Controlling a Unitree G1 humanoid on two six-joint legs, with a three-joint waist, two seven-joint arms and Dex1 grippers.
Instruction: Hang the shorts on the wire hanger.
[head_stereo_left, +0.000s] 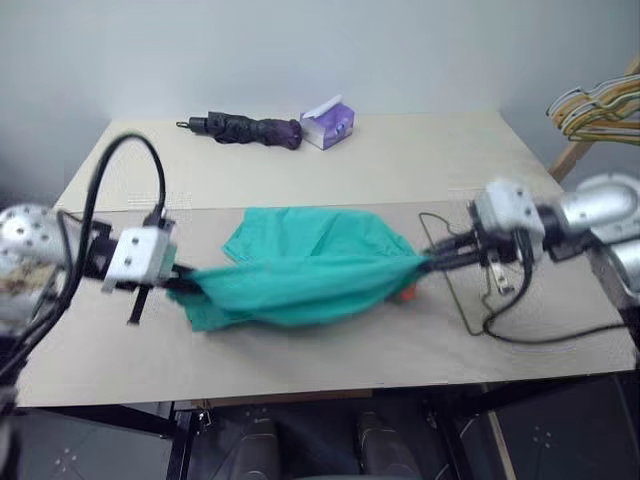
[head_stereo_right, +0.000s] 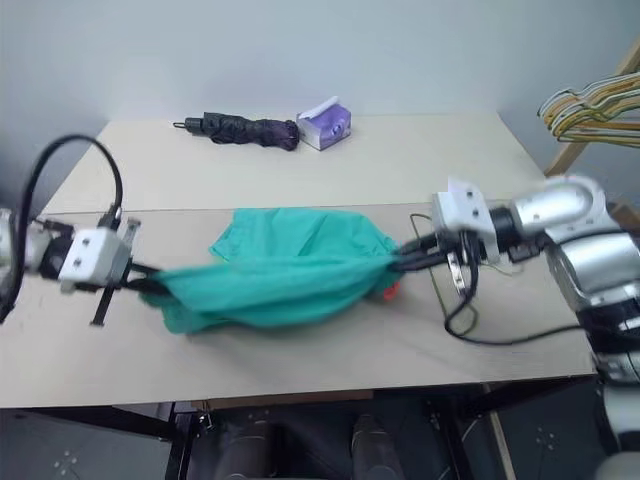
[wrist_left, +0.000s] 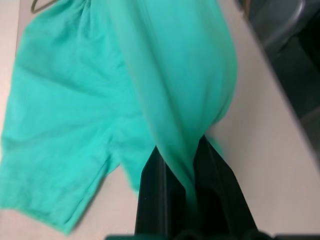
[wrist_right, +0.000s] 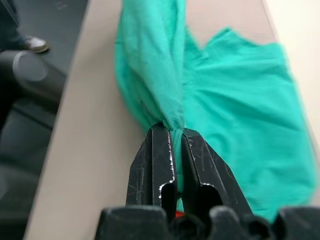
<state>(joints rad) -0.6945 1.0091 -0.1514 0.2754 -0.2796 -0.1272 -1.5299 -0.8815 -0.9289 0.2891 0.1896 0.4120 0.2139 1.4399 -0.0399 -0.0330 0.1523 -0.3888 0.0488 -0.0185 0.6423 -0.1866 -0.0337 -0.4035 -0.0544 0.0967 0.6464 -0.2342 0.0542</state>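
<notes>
The teal-green shorts (head_stereo_left: 305, 270) hang stretched between my two grippers, a little above the table (head_stereo_left: 300, 355). The cloth sags in the middle and part of it rests on the tabletop behind. My left gripper (head_stereo_left: 185, 280) is shut on the shorts' left end, with cloth pinched between its black fingers (wrist_left: 160, 190). At the other end my right gripper (head_stereo_left: 425, 262) is shut on a bunched fold of the shorts (wrist_right: 172, 100). A small orange tag (head_stereo_left: 405, 293) peeks out below that end. The thin wire hanger (head_stereo_left: 456, 300) lies flat on the table under my right gripper, partly hidden by it.
A dark folded umbrella (head_stereo_left: 245, 128) and a purple tissue box (head_stereo_left: 328, 124) lie at the table's far edge. A bunch of yellow, white and green hangers (head_stereo_left: 595, 108) hangs off a wooden rack beyond the right corner. A black cable (head_stereo_left: 545, 335) trails across the table under my right arm.
</notes>
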